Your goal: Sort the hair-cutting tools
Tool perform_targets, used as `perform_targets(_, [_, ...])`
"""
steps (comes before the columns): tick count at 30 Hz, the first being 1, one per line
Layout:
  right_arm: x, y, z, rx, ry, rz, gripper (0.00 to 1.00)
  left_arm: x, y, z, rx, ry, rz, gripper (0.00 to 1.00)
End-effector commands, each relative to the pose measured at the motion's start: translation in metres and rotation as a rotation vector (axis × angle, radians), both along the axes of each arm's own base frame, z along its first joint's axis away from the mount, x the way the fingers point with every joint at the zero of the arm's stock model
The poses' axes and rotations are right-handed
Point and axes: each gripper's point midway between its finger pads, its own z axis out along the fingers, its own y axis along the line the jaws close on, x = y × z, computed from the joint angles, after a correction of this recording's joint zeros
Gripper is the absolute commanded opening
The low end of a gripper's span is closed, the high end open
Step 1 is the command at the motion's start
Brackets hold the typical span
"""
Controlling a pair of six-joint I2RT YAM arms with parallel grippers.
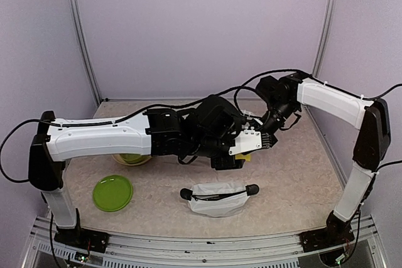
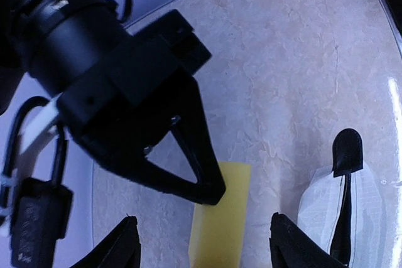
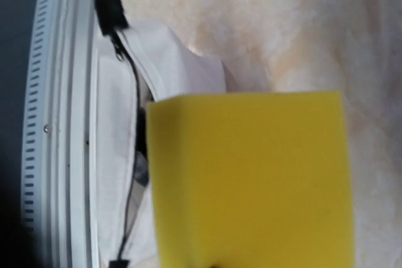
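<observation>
Both arms are stretched in over the pale surface [image 1: 295, 180]: the left arm [image 1: 100, 137] lies long and low from its side, and the right arm [image 1: 333, 101] folds down to meet it mid-table.

Just below where the pincers meet, toward the arm bases, sits the white zip pouch [image 1: 218, 199]. Its zip looks partly parted in the right wrist view. The green plate [image 1: 112, 192] and green bowl [image 1: 133, 159] lie well back along the left arm, far from either pincer.

The right pincer [image 2: 217, 196] appears to be pinching a yellow block [image 3: 251, 180]. Its two black fingers meet at the block's upper end, and the block fills much of that wrist's view. The left pincer [image 2: 202, 224] is spread wide, a finger on either side of the block's lower end and touching neither face.

The hair-cutting tools show in no view. I cannot tell whether they are under the arms or inside the pouch.

This looks to me like a hand-over or a clearing-away of the block, so sorting has hardly begun. To do it well, the left pincer should centre on the block and close squarely on its flat faces. The right should let go only once that grip is firm, then back straight out. The wrists are crowded, so cables and knuckles could snag.
</observation>
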Motion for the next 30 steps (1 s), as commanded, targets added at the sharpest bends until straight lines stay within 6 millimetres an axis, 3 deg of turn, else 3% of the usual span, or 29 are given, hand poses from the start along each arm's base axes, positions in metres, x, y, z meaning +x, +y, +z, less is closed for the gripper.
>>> perform_targets(1, [-0.014, 0.008, 0.020, 0.018, 0.005, 0.031, 0.00, -0.005, -0.003, -0.029, 0.098, 0.045, 0.013, 0.66])
perform_targets(6, [-0.022, 0.011, 0.016, -0.003, -0.001, 0.050, 0.00, 0.001, 0.002, -0.045, 0.157, 0.011, 0.072, 0.62])
perform_targets(18, [-0.025, 0.021, 0.015, -0.014, 0.006, 0.078, 0.00, 0.017, 0.009, -0.055, 0.213, -0.071, 0.139, 0.53])
perform_targets(23, [-0.024, 0.023, 0.019, -0.003, 0.006, 0.078, 0.00, 0.015, 0.010, -0.065, 0.240, -0.063, 0.135, 0.39])
perform_targets(29, [-0.024, 0.022, 0.019, -0.008, -0.007, 0.075, 0.00, 0.012, 0.008, -0.059, 0.208, -0.022, 0.136, 0.16])
perform_targets(30, [-0.023, 0.020, 0.019, -0.008, -0.020, 0.068, 0.04, 0.010, 0.011, -0.058, 0.209, -0.011, 0.143, 0.14])
